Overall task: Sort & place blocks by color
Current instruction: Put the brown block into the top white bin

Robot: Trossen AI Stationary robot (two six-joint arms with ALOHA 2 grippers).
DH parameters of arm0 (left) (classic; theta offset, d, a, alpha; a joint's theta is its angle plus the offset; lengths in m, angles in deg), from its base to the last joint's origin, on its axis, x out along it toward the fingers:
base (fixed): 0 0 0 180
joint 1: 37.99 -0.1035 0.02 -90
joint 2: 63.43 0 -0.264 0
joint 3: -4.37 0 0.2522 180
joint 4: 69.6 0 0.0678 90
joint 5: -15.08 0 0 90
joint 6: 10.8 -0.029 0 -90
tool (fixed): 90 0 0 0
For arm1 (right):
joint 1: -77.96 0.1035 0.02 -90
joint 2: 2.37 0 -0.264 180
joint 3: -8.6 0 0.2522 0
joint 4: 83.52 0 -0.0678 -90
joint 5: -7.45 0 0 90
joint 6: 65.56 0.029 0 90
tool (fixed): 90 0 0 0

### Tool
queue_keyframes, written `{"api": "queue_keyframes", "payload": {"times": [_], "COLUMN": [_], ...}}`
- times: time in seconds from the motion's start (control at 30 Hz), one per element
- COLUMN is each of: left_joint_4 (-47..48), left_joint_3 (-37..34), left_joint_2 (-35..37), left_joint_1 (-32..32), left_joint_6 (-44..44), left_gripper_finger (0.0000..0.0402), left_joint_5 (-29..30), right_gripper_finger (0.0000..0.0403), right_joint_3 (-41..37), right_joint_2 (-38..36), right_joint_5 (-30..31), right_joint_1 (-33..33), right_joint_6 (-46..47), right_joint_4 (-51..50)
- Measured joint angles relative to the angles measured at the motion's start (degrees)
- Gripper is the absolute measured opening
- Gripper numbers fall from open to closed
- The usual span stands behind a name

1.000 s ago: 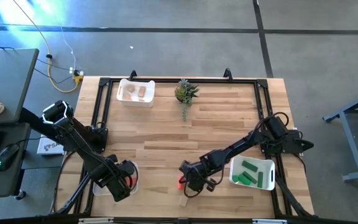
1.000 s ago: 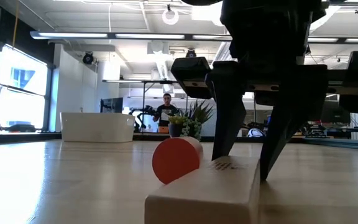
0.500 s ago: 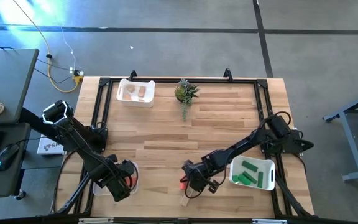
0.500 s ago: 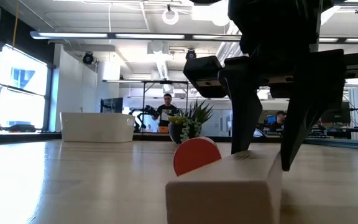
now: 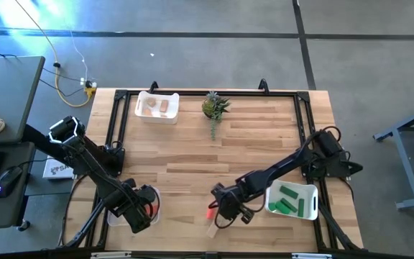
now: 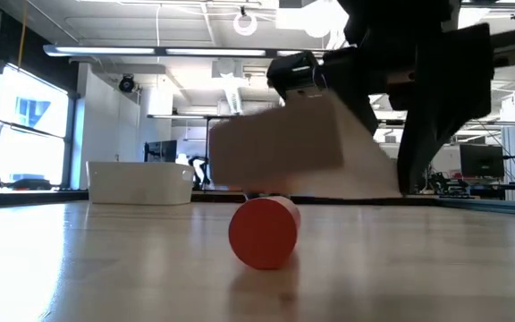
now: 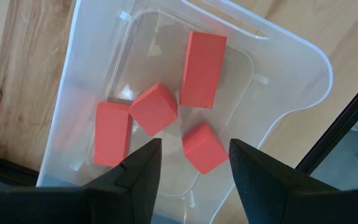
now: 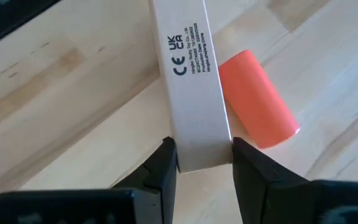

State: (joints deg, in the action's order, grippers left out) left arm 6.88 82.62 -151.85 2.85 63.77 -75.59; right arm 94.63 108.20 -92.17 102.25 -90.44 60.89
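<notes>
The right arm reaches from its base at 3 o'clock of the table, low and stretched, toward the front middle. The right gripper is at about 6 o'clock of the table. Its fingers are clenched on a long tan block, which has small printed letters on one face. In the low view this tan block is lifted off the wood and tilted, with the dark fingers coming down from above on its sides. Under it, on the table, lies a red cylinder block on its side, not touching the tan one. In the right wrist view the red cylinder is just beside the held block.

The left arm is bent from its base at 9 o'clock down to the front left corner. The left gripper hovers above a clear bin at about 7 o'clock of the table. Its fingers stand apart and grasp nothing. In this bin lie four red blocks: two bars and two cubes.

A white bin at 4 o'clock holds green blocks. Another white bin at 11 o'clock holds tan blocks. A small potted plant stands at 12 o'clock.
</notes>
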Motion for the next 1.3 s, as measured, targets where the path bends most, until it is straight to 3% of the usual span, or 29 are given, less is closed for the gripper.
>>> {"api": "queue_keyframes", "payload": {"times": [0.27, 0.67, 0.9, 1.3], "left_joint_4": [0.0, -0.2, -2.4, -6.6], "left_joint_3": [0.0, 0.0, 0.0, 0.0], "left_joint_2": [0.0, 0.0, 0.4, 4.3], "left_joint_1": [0.0, -0.4, -4.2, -13.2], "left_joint_6": [-0.3, 2.5, 7.6, 6.0], "left_gripper_finger": [0.0174, 0.0174, 0.0174, 0.0174], "left_joint_5": [0.4, 7.1, 8.1, 14.2], "right_gripper_finger": [0.0096, 0.0096, 0.0096, 0.0096], "right_joint_3": [0.0, 0.1, 0.1, 0.1], "right_joint_2": [-3.5, -7.5, -8.4, -9.1], "right_joint_5": [5.1, 11.1, 17.7, 28.9], "right_joint_1": [-0.7, -6.6, -9.4, -12.0], "right_joint_6": [2.9, 12.5, 13.0, 9.6], "right_joint_4": [1.1, 4.2, 4.1, 1.1]}}
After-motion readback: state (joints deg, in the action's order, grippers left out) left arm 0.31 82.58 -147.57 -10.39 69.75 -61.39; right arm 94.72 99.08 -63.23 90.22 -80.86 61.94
